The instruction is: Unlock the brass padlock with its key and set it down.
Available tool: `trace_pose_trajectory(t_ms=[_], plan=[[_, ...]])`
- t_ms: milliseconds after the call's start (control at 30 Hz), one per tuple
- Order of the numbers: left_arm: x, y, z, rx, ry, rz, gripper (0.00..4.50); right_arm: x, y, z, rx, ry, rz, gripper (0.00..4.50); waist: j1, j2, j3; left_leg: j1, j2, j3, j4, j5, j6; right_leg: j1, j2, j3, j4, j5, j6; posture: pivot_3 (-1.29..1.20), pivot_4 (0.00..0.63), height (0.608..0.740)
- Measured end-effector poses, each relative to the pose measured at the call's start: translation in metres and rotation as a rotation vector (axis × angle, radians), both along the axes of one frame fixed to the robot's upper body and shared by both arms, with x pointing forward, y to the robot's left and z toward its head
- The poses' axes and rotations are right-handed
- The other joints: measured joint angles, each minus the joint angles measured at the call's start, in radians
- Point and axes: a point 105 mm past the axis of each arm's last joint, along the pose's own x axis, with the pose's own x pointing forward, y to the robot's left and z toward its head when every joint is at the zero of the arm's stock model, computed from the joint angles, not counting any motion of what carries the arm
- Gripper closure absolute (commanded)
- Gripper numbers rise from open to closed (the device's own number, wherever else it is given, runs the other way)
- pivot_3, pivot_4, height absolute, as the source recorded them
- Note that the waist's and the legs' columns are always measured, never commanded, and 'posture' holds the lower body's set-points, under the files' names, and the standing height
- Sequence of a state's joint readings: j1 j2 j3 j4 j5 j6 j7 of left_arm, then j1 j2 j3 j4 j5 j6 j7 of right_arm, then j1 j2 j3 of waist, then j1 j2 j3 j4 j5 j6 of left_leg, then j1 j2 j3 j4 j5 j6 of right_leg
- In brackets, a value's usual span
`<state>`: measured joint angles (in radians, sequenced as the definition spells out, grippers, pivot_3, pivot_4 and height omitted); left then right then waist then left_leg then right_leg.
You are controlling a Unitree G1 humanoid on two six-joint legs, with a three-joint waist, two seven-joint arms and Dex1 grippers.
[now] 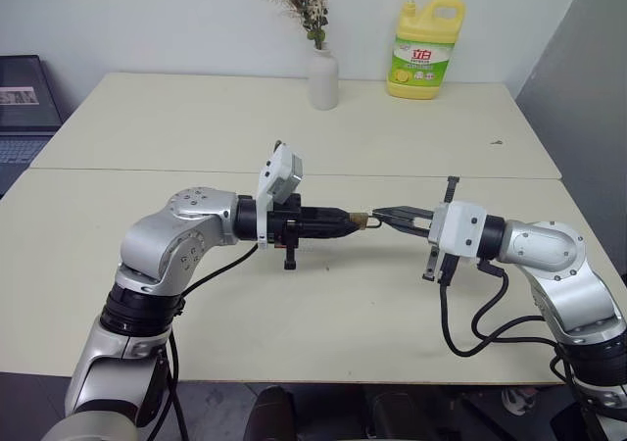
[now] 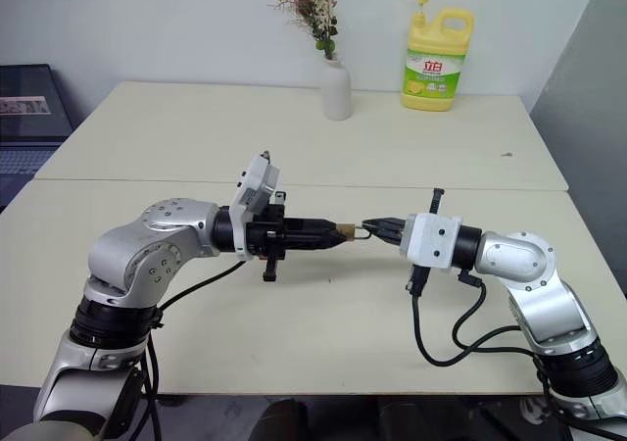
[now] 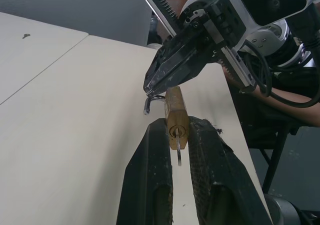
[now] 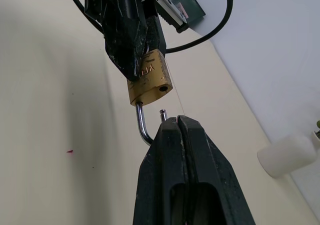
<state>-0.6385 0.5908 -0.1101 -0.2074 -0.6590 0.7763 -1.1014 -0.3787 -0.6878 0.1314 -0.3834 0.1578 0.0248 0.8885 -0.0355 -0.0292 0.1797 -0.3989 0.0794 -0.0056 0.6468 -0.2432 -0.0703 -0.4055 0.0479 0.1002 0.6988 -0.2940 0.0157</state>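
cream table (image 1: 196,294), white vase (image 1: 323,78) and yellow detergent bottle (image 1: 426,49) at far edge

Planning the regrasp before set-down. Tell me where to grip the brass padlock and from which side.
Grip the brass padlock by its flat broad faces, as the left gripper does. The shackle is thin and curved, one end already out, close to the right gripper. Approach from the keyhole end.

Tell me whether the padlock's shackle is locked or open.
Open. One end of the shackle stands free of the brass padlock, close to the right gripper; the left gripper holds the body.
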Motion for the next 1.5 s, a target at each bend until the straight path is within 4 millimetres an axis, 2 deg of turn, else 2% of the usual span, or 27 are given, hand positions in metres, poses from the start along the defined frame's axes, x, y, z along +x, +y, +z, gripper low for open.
trace_pose_trajectory(t_ms=[1133,1400,1500], plan=[[-0.003,-0.001,0.001,-0.018,0.021,-0.018,4.35,-0.007,-0.005,-0.02,-0.051,0.1,0.017,4.5,0.001,0.0,0.0,0.0,0.0,0.0,0.0,0.0,0.0,0.0,0.0,0.0,0.0,0.0,0.0,0.0,0.15,0.74],[-0.002,-0.002,0.001,-0.02,0.02,-0.009,4.35,-0.009,-0.02,-0.037,-0.141,0.192,-0.03,4.5,0.002,0.0,0.0,0.0,0.0,0.0,0.0,0.0,0.0,0.0,0.0,0.0,0.0,0.0,0.001,0.0,0.15,0.74],[-0.001,0.0,-0.005,-0.019,0.03,0.025,4.35,-0.018,-0.034,-0.035,-0.152,0.251,-0.057,3.95,0.004,0.0,0.0,0.0,0.0,0.0,0.0,0.0,0.0,0.0,0.0,0.0,-0.001,0.0,0.001,0.0,0.15,0.74]])
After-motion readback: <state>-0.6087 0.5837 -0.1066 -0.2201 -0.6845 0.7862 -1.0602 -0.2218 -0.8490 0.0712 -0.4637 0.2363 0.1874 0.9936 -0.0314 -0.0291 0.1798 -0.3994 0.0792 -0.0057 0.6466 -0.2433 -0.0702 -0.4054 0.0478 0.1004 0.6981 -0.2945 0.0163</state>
